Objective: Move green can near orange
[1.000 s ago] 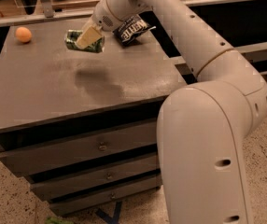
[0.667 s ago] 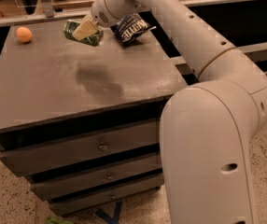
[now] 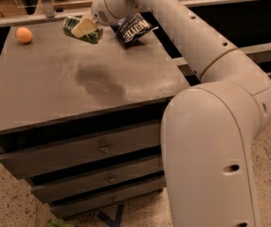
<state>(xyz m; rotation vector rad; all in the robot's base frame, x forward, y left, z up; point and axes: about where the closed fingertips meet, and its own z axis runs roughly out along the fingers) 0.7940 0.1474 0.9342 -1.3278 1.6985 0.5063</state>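
Observation:
The green can [image 3: 78, 31] with its mottled green and white label is held tilted in my gripper [image 3: 84, 28], above the far middle of the grey cabinet top [image 3: 78, 79]. The gripper's pale fingers [image 3: 85, 27] are shut on the can. The orange [image 3: 24, 34] lies on the far left corner of the top, to the left of the can and apart from it. My white arm reaches in from the right foreground.
A dark blue crinkled chip bag [image 3: 134, 28] lies at the far right of the top, just right of the gripper. The cabinet has three drawers [image 3: 102, 148] in front. A rail [image 3: 40, 18] runs behind the cabinet. Speckled floor lies below.
My gripper has carried the green can to the left and a little further back, closer to the orange. The orange and chip bag have not moved.

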